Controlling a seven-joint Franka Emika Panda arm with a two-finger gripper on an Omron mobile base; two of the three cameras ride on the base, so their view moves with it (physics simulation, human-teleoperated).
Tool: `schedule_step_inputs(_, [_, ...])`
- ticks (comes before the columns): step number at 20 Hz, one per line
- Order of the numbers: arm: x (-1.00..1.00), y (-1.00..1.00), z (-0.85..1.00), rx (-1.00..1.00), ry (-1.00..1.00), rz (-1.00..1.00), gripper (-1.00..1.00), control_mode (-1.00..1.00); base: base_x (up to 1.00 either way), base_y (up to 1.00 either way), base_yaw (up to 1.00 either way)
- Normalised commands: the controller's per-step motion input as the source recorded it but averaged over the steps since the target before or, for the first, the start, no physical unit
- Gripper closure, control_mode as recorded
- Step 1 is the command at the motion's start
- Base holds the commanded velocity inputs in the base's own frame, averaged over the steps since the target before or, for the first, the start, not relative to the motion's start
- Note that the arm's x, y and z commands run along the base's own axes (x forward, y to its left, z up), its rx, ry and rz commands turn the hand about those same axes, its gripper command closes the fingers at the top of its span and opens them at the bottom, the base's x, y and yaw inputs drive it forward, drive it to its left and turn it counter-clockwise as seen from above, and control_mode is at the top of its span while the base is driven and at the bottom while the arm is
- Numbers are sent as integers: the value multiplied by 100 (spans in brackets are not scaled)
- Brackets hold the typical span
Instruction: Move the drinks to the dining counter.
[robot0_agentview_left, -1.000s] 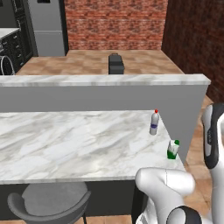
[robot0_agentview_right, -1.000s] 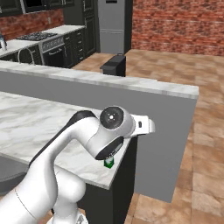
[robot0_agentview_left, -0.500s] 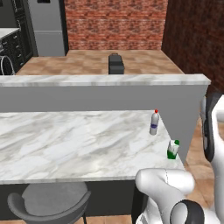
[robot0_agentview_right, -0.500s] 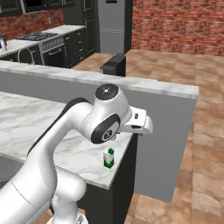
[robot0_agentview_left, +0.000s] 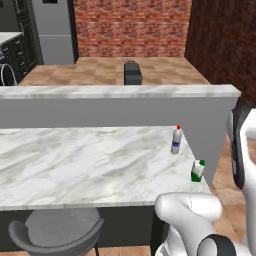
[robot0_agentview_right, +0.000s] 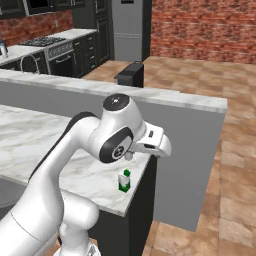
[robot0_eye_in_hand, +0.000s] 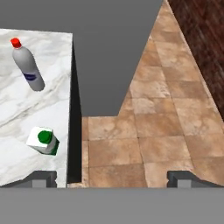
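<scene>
Two of the drinks already stand on the dining counter (robot0_agentview_left: 75, 165), both near its right end: the clear bottle (robot0_agentview_left: 176, 140) with the red cap, upright, and nearer the corner the green-and-white carton (robot0_agentview_left: 198, 171), apart from it. From my hand (robot0_eye_in_hand: 111, 177) I look down past the counter's end: the carton (robot0_eye_in_hand: 43, 141) sits close to the edge at lower left, the bottle (robot0_eye_in_hand: 28, 65) further in, and brown floor tiles (robot0_eye_in_hand: 157, 131) spread to the right. My hand is released, its fingertips (robot0_eye_in_hand: 43, 178) standing wide apart with nothing between them, hanging over the gap beside the counter's end and touching neither drink. By my judgement the work is most of the way through: two are delivered, and the grey metal bottle, which I cannot find on the stretch of counter I see, is left to fetch. In the right base view my own arm (robot0_agentview_right: 112, 137) covers the bottle, so I can make out just the carton (robot0_agentview_right: 124, 180) there. Beyond the grey ledge (robot0_agentview_left: 120, 91) sits a dark trash bin, its lower part hidden.
</scene>
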Motion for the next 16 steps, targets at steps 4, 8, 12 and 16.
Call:
schedule_step_inputs(4, [-30,13,0,11,-4,0,-100,-100,0,0,0])
schedule_step_inputs(8, [-34,2,0,13,-2,0,-100,-100,0,0,0])
schedule_step_inputs(12, [-20,0,0,6,-1,0,-100,100,-10,-18,-1])
schedule_step_inputs(16, [0,0,0,0,0,0,-100,100,-10,-86,0])
